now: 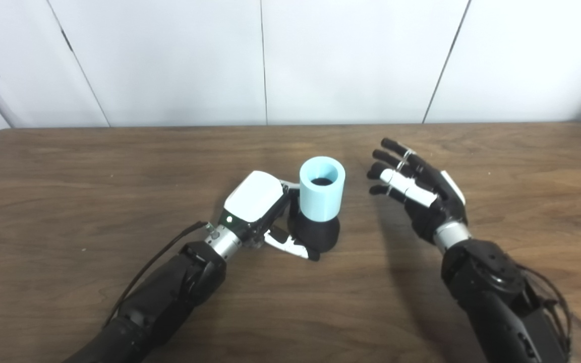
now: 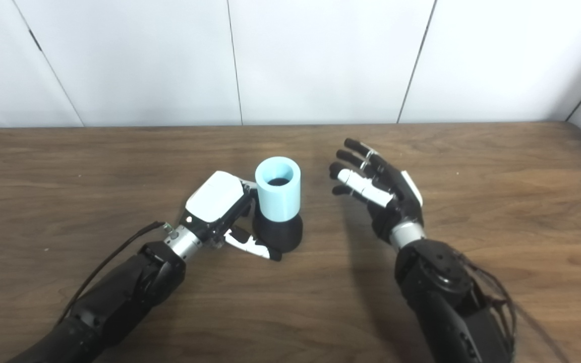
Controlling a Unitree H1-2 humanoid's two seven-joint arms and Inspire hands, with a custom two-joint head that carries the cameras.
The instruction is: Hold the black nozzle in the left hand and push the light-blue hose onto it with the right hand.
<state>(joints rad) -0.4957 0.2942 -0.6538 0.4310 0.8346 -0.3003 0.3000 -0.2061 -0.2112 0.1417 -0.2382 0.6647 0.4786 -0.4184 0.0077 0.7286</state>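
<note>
The black nozzle [image 1: 319,233] stands upright on the wooden table [image 1: 119,166], near the middle. The light-blue hose [image 1: 322,187], a short wide tube, sits on top of it with its open end up. My left hand [image 1: 263,209] is wrapped around the nozzle's base from the left, thumb in front and fingers behind. My right hand [image 1: 416,189] is open with fingers spread, hovering a short way right of the hose and not touching it. The same scene shows in the right eye view, with the hose [image 2: 278,187] and right hand [image 2: 376,189].
The table's far edge [image 1: 290,126] meets a white panelled wall. The table's rounded corners show at the far left and far right.
</note>
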